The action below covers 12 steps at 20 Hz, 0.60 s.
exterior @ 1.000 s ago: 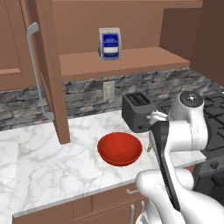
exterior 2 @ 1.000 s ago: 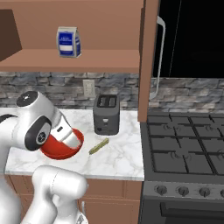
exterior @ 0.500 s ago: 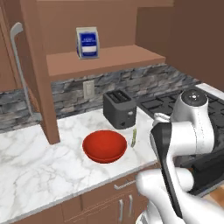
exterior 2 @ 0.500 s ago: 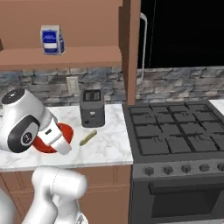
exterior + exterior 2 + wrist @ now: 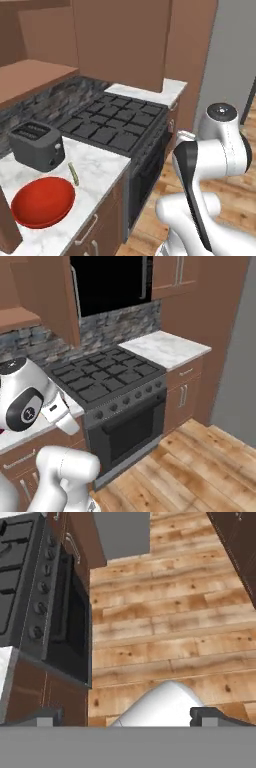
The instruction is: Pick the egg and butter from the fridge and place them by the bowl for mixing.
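Marble counter (image 5: 100, 170) w/ red bowl (image 5: 43, 202), butter (image 5: 73, 173), toaster (image 5: 36, 146) by stove (image 5: 107, 376); wood floor (image 5: 170, 627); gripper (image 5: 127, 717) open, empty.

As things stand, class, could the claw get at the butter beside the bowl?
Probably not: the open claw points down at the wooden floor, away from the butter lying by the bowl.

The bowl (image 5: 43, 201) is showing glossy red, lying on a white, grey-veined marble tabletop (image 5: 98, 170). The butter (image 5: 73, 173) is looking olive-yellow beside a dark grey toaster (image 5: 36, 145). The stove (image 5: 107, 376) is appearing black, the floor (image 5: 170, 632) warm striped wood.
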{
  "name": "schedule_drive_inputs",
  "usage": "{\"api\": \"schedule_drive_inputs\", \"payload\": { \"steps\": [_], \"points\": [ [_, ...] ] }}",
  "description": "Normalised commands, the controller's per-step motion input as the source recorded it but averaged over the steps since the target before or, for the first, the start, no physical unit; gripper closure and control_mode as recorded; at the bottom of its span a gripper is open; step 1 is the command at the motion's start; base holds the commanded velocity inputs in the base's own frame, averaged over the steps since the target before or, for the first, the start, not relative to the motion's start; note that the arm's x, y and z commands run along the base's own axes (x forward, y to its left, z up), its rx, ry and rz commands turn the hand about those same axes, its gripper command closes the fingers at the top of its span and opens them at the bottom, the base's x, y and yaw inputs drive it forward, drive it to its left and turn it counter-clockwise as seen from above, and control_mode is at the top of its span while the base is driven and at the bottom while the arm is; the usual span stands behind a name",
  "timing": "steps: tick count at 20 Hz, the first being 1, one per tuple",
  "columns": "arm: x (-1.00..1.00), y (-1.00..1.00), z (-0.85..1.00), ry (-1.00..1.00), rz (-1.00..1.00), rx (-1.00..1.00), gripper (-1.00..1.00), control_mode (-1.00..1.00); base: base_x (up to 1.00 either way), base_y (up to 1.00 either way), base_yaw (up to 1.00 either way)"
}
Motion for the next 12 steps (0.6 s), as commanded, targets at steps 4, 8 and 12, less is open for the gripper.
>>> {"api": "schedule_drive_inputs", "payload": {
  "steps": [4,8,12],
  "points": [
    [0.0,0.0,0.0,0.0,0.0,0.0,-1.0,1.0,0.0,0.0,-1.0],
    [0.0,0.0,0.0,0.0,0.0,0.0,-1.0,1.0,0.14,-0.46,-0.9],
    [0.0,0.0,0.0,0.0,0.0,0.0,-1.0,1.0,1.0,-0.97,-0.33]
  ]
}}
